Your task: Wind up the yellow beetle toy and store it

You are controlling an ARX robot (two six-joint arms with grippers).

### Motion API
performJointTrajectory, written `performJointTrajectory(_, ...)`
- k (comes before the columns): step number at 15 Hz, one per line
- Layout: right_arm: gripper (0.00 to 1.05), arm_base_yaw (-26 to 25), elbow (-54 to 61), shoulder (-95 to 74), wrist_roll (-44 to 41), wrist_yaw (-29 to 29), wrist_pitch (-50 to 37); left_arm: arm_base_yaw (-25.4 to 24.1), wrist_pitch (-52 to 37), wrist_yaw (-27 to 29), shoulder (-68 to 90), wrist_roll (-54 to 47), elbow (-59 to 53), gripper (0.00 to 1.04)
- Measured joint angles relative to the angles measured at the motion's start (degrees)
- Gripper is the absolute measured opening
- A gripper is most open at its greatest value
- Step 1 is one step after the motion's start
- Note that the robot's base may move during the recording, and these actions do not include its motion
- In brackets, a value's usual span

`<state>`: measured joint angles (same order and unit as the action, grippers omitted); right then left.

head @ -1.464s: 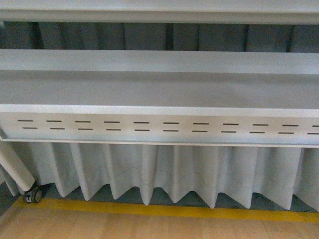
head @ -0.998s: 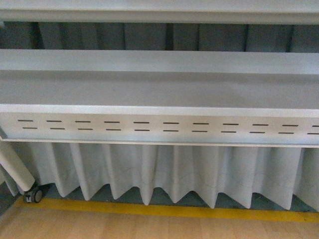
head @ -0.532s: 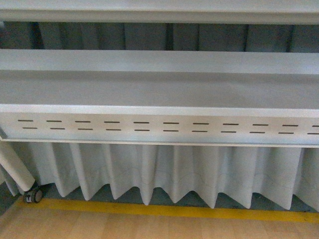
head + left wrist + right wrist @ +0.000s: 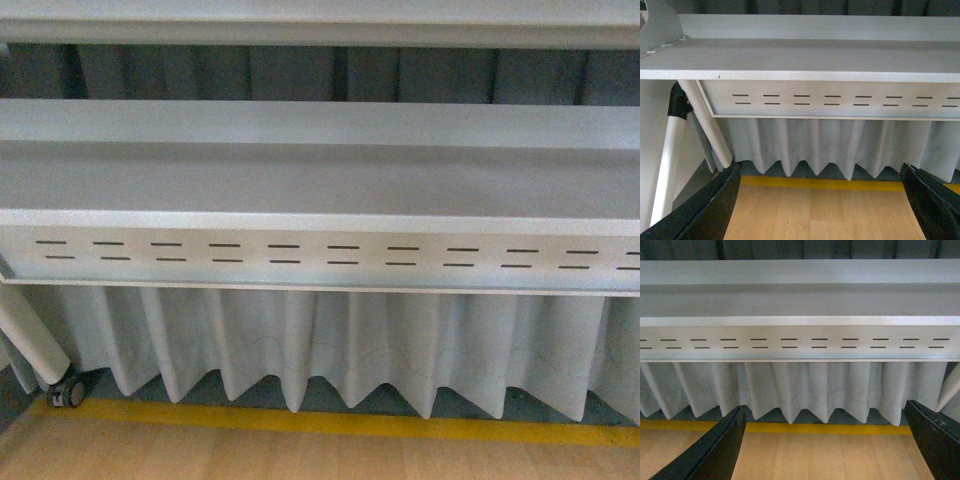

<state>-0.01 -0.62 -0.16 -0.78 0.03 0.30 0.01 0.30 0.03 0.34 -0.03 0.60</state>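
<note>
In front of the robot, across its whole width: one long grey metal shelf unit (image 4: 320, 180), its front panel pierced by paired dark slots (image 4: 320, 255). Beneath it hangs a pleated pale-grey curtain (image 4: 330, 345). Nearer lie a yellow floor stripe (image 4: 330, 422) and light wooden flooring (image 4: 250, 455). At the left, a white tubular leg (image 4: 30, 335) stands on a small black caster (image 4: 66, 392).

Yellow beetle toy: in none of the views; its place cannot be told.

Left gripper (image 4: 821, 170): black fingers spread wide, nothing between them. Right gripper (image 4: 825, 409): likewise spread and empty.

Step in hand, by judgement: the outset, with the toy neither found nor held. The next move calls for bringing the toy into sight before any grasp or winding.

Views compared: the front view shows a higher shelf tier (image 4: 320, 30) and neither arm. Only the left wrist view shows the leg's black joint (image 4: 677, 100) and a grey corner bracket (image 4: 660, 25).
</note>
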Motion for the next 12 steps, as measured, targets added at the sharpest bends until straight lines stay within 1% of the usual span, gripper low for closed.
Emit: performJointTrajectory(12, 0.98, 0.0, 0.0, 0.0, -0.02, -0.02, -0.02, 0.0, -0.15, 0.02, 0.0, 0.02, 0.0, 0.98)
